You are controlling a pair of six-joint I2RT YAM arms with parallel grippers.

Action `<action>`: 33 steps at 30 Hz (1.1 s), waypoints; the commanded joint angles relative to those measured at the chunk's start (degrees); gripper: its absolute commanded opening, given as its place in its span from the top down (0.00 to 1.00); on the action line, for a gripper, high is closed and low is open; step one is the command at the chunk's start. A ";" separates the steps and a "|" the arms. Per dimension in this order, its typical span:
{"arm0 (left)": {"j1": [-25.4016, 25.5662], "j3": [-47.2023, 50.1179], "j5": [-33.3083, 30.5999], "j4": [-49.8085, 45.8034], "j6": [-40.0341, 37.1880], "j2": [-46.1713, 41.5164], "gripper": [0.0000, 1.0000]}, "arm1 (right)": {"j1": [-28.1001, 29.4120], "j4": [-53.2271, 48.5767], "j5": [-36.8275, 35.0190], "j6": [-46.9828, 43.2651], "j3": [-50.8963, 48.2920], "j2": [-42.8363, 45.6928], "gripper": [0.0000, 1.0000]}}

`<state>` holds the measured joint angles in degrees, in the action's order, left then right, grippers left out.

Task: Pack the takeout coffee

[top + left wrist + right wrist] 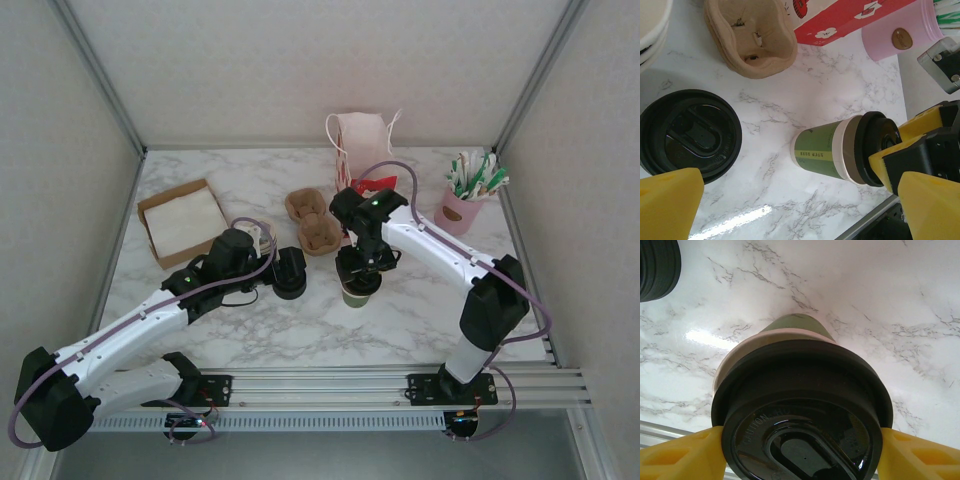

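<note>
At table centre, I see the right arm reach in from its base, its right gripper [360,268] pointing straight down with jaws partly closed on the black lid of the one takeout coffee [822,152], which stands upright just in front of a cardboard carrier [321,236]. Left of it, the left gripper [289,272] hangs wide open and empty over one lid stack [690,132].

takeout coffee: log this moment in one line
takeout coffee upright on table | right gripper shut on its lid | left gripper open near black lids
</note>
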<state>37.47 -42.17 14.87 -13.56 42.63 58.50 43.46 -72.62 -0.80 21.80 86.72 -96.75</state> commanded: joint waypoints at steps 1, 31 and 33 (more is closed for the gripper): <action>0.41 0.46 -1.38 -0.23 -0.62 -0.50 0.00 | 0.79 -0.24 0.05 -0.59 1.70 -1.31 0.27; 0.41 0.78 -1.69 -0.69 -0.53 -0.93 0.00 | 2.03 0.07 -0.09 -0.88 1.79 -4.66 0.28; 0.41 0.69 -1.69 -0.74 -0.54 -0.88 0.00 | 2.15 0.11 -0.08 -0.92 1.71 -4.85 0.28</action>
<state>37.47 -41.87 14.06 -13.61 42.63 58.50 44.88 -72.23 -0.99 21.58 87.44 -100.07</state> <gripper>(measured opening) 0.996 0.721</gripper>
